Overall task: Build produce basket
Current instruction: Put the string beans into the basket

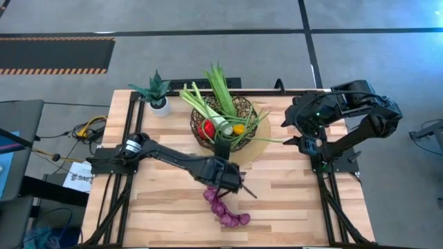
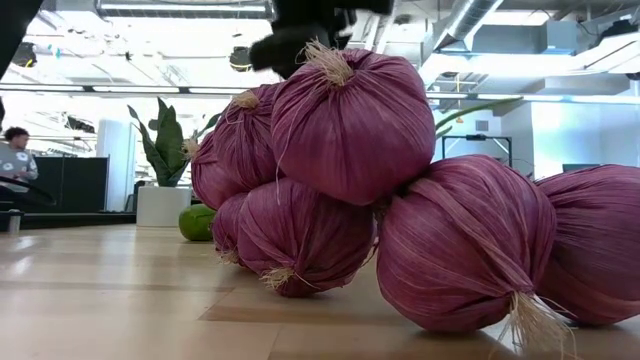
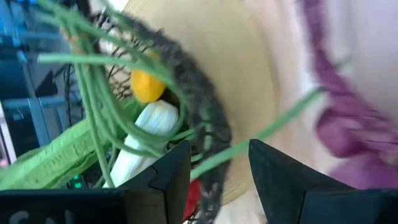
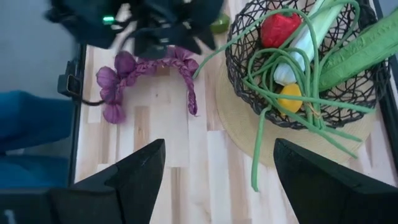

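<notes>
The dark wire basket [image 1: 239, 111] stands on a tan round mat [image 1: 259, 145] at the table's far middle. It holds green leafy stalks [image 1: 220, 86], a leek [image 4: 305, 43], a red pepper [image 4: 280, 28], a lemon [image 4: 291, 96] and long beans [image 4: 261, 143] that hang over its rim onto the mat. The purple onion string [image 1: 225, 207] lies on the table near the front edge. A lime [image 4: 219, 23] lies on the table beyond it. My left gripper [image 1: 232, 183] is part open above the basket's near rim. My right gripper [image 4: 217, 186] is open, high over the table's right side.
A small potted spiky plant [image 1: 158, 93] stands at the far left corner. Bare wood lies between the mat and the table's right and near edges. In the low view a person [image 2: 12, 160] shows far back in the room.
</notes>
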{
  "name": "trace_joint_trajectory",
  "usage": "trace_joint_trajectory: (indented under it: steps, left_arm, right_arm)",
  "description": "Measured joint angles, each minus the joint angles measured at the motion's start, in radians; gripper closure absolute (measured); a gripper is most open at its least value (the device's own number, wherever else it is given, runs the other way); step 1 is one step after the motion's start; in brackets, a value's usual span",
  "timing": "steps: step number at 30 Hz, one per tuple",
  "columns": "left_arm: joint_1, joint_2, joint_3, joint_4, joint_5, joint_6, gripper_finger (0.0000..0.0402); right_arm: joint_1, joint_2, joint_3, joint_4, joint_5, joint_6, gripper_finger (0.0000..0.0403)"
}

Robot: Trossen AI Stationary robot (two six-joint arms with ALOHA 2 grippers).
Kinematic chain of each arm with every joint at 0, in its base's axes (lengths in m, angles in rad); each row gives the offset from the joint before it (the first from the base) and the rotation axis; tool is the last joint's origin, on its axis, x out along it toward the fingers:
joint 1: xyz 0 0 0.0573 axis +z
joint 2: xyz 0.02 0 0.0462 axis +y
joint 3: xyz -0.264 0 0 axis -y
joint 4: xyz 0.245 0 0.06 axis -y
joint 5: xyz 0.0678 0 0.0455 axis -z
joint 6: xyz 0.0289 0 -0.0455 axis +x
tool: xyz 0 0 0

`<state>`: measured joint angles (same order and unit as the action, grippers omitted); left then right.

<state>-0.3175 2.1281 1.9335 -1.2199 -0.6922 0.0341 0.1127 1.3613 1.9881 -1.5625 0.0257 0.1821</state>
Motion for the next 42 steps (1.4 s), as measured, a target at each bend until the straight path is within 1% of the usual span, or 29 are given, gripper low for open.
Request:
trace_joint_trajectory:
  steps: [5, 9, 13, 19, 21, 24, 26, 29, 32, 33, 36, 37, 40, 42]
  left_arm:
    - [-0.077, 0.0, 0.0, 0.003, -0.001, 0.007, 0.0251]
    - [-0.105, 0.0, 0.0, 0.008, 0.008, 0.037, 0.0251]
    - [-0.107, 0.0, 0.0, 0.007, -0.027, 0.121, 0.0251]
    - [-0.061, 0.0, 0.0, 0.006, -0.021, 0.26, 0.0251]
    - [-0.042, 0.0, 0.0, 0.006, 0.009, 0.285, 0.0251]
    - [-0.023, 0.0, -0.004, 0.01, 0.091, 0.314, 0.0251]
    - [-0.016, 0.0, -0.036, 0.037, 0.107, 0.346, 0.0251]
    - [-0.012, 0.002, -0.088, 0.047, 0.086, 0.403, 0.0251]
    - [-0.003, 0.0, -0.146, 0.098, 0.069, 0.448, 0.0251]
    - [-0.001, 0.002, -0.163, 0.103, 0.044, 0.463, 0.0251]
    - [0.003, 0.002, -0.18, 0.151, -0.094, 0.516, 0.0251]
    - [0.006, 0.0, -0.183, 0.169, -0.124, 0.544, 0.0251]
    - [0.011, 0.001, -0.185, 0.207, -0.123, 0.619, 0.0251]
    - [0.015, 0.001, -0.185, 0.224, -0.124, 0.638, 0.0251]
  right_arm:
    - [-0.004, 0.0, 0.0, 0.005, 0.0, 0.07, 0.0085]
    - [-0.004, 0.0, 0.0, 0.029, 0.0, 0.087, 0.0085]
    - [-0.004, 0.0, 0.0, 0.061, 0.0, 0.108, 0.0085]
    - [-0.004, 0.0, 0.0, 0.124, 0.0, 0.131, 0.0085]
    - [-0.004, 0.0, 0.0, 0.139, 0.0, 0.149, 0.0085]
    - [-0.004, 0.0, 0.0, 0.154, 0.0, 0.187, 0.0085]
    - [-0.004, 0.0, 0.0, 0.166, 0.0, 0.211, 0.0085]
    - [-0.004, 0.0, 0.0, 0.178, 0.0, 0.244, 0.0085]
    - [-0.002, 0.0, 0.0, 0.202, 0.0, 0.273, 0.0085]
    - [0.0, 0.0, 0.0, 0.21, 0.0, 0.281, 0.0085]
    - [0.006, 0.0, 0.0, 0.219, 0.0, 0.291, 0.0085]
    - [0.006, 0.0, 0.0, 0.218, 0.0, 0.295, 0.0085]
    - [0.006, 0.002, 0.0, 0.218, 0.0, 0.329, 0.0085]
    - [0.005, 0.002, 0.0, 0.218, 0.0, 0.347, 0.0085]
